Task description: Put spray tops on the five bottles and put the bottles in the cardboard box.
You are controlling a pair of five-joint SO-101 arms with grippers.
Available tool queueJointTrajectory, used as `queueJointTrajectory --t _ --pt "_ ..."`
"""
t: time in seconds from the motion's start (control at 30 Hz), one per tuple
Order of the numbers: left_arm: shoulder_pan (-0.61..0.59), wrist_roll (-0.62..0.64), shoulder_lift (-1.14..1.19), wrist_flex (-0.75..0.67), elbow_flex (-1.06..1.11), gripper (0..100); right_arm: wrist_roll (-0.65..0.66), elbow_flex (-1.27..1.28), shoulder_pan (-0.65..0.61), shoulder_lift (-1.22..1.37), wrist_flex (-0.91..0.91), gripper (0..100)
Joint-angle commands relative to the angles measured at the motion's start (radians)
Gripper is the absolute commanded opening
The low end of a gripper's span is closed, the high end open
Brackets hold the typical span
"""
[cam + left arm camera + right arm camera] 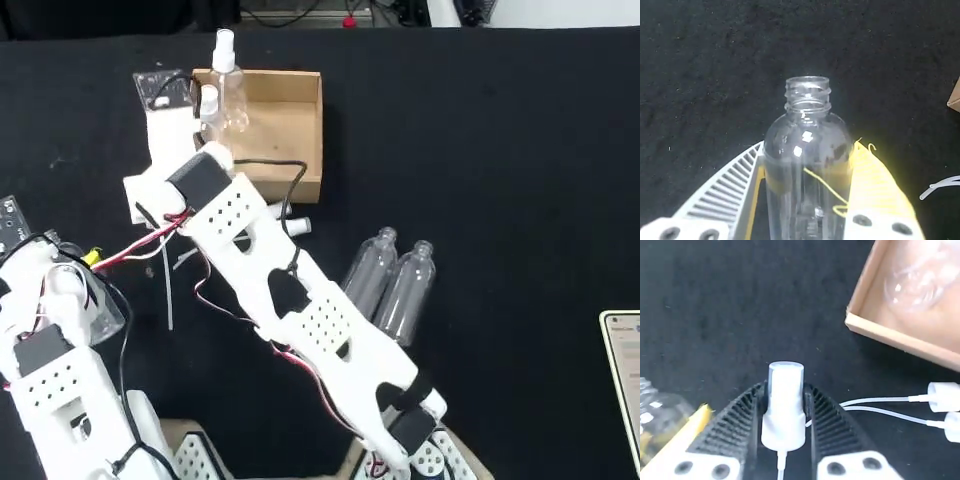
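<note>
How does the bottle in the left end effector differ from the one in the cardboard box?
The held bottle has an open threaded neck; the boxed bottle wears a spray top. The held bottle sits in the left end effector; the boxed bottle rests in the cardboard box. Both are clear plastic.

Bright, even light; small glints on clear bottle [805, 150]; shadows faint on black table [500, 150].
</note>
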Motion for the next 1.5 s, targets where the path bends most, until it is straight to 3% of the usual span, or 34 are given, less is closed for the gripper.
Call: queueJointTrajectory --t 0.0,0.3,0.57,0.97,1.13,1.37,1.47 --pt "0.002 0.008 -0.017 -0.017 -0.035 22 0.035 0.01 -0.023 -0.137 0.04 1.1" --pt "0.002 0.008 -0.017 -0.02 -0.036 22 0.035 0.295 -0.026 -0.412 0.038 1.1" --pt "0.002 0.008 -0.017 -0.02 -0.036 22 0.038 0.814 -0.018 -0.74 0.006 1.1" --pt "0.002 0.008 -0.017 -0.021 -0.036 22 0.227 1.79 0.011 -1.044 -0.493 1.1" --pt "0.002 0.008 -0.017 -0.021 -0.035 22 0.313 2.035 0.08 -1.119 -0.6 1.1" --pt "0.002 0.008 -0.017 -0.021 -0.036 22 0.417 2.31 0.086 -1.125 -0.895 1.8" --pt "0.002 0.008 -0.017 -0.021 -0.035 22 0.431 2.318 0.084 -1.118 -0.895 10.3"
